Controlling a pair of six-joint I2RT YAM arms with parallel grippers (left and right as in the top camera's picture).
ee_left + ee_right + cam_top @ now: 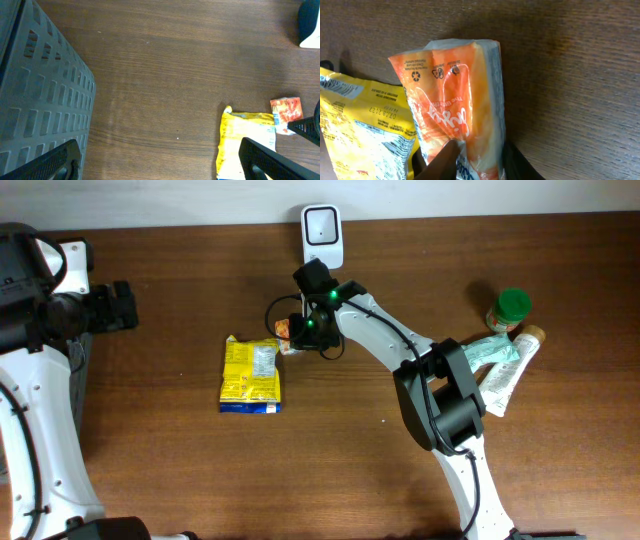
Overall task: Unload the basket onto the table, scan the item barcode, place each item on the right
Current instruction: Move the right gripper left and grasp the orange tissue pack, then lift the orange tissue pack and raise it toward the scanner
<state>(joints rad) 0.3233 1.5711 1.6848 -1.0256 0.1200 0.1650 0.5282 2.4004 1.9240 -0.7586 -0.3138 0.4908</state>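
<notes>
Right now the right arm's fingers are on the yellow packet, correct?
No. The right arm's fingers are on the orange packet; the yellow packet lies beside it. The right wrist view shows it.

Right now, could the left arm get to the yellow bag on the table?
Probably yes. Only bare table lies between the open left gripper and the yellow bag. The right gripper is closing on the orange packet at the bag's far corner, so that side is crowded.
</notes>
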